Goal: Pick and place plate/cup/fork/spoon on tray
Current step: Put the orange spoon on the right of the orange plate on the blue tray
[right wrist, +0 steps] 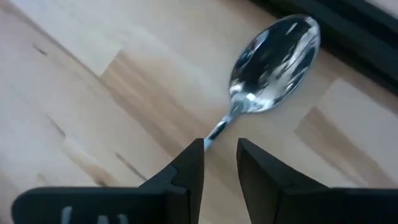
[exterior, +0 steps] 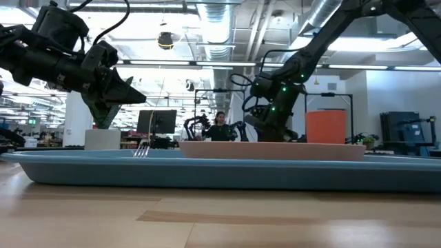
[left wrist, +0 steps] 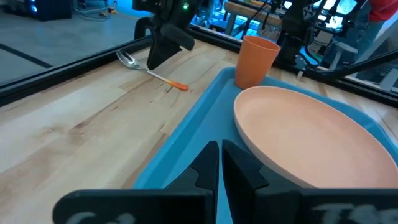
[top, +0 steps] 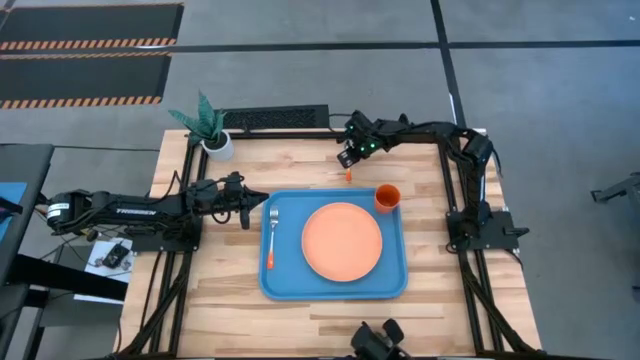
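Note:
The blue tray (top: 392, 285) lies mid-table and also shows in the low view (exterior: 207, 171). On it are the salmon plate (top: 342, 241), the orange cup (top: 387, 197) upright in its far right corner, and the fork (top: 271, 236) along its left side. The spoon (right wrist: 273, 65) lies flat on the wood beyond the tray's far edge; its orange handle end (left wrist: 178, 86) points toward the tray. My right gripper (right wrist: 221, 155) points down over the spoon, open by a narrow gap, with the spoon's thin neck just ahead of the fingertips. My left gripper (left wrist: 221, 168) is shut and empty, above the tray's left rim.
A white pot with a green plant (top: 212, 128) stands at the far left corner. A dark grille (top: 275, 118) lies along the far edge. The table's dark frame rails (top: 460, 180) run down both sides. Bare wood (top: 330, 320) lies near the front edge.

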You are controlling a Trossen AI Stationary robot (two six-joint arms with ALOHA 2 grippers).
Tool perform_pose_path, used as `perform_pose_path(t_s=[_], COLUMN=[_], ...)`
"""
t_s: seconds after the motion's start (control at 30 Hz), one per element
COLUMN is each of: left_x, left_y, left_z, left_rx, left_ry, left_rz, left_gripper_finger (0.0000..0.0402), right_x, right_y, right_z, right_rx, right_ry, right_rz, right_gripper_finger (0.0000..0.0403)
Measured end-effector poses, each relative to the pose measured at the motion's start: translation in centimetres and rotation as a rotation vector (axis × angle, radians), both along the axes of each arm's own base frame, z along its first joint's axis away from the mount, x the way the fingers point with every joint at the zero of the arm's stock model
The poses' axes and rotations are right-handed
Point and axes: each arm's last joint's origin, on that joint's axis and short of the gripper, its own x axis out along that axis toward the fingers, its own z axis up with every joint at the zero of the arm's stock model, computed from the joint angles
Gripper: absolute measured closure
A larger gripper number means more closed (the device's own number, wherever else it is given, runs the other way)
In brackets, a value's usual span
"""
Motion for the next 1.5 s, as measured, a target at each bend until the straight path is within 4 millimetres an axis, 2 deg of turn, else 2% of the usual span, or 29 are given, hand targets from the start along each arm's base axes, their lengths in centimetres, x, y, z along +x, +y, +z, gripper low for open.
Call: perform_pose_path(t_s=[0.7,0.97,1.27,1.5], left_x=[0.0,0.0,0.0,0.0], left_y=[0.0,0.0,0.0,0.0], left_z=[0.0,0.0,0.0,0.0], left_rx=[-0.007,-0.021,-0.027,-0.027], left_ry=[-0.001,-0.005,-0.006,-0.006], left_rz=[0.003,0.006,0.008,0.008], left_gripper_finger=[0.0395,0.0395,0.0395,0.0395], right_x=[0.7,1.0,1.0,1.1], right_y=[0.9,1.6,1.6,2.6], right_z=[-0.2,-0.4,-0.4,-0.5], right_rx=[0.033,0.033,0.038,0.080], right_ry=[-0.009,0.021,0.020,0.067], right_rz=[-0.066,-0.036,-0.020,-0.010], right_gripper_finger=[0.0294,0.0294,0.0325,0.0323])
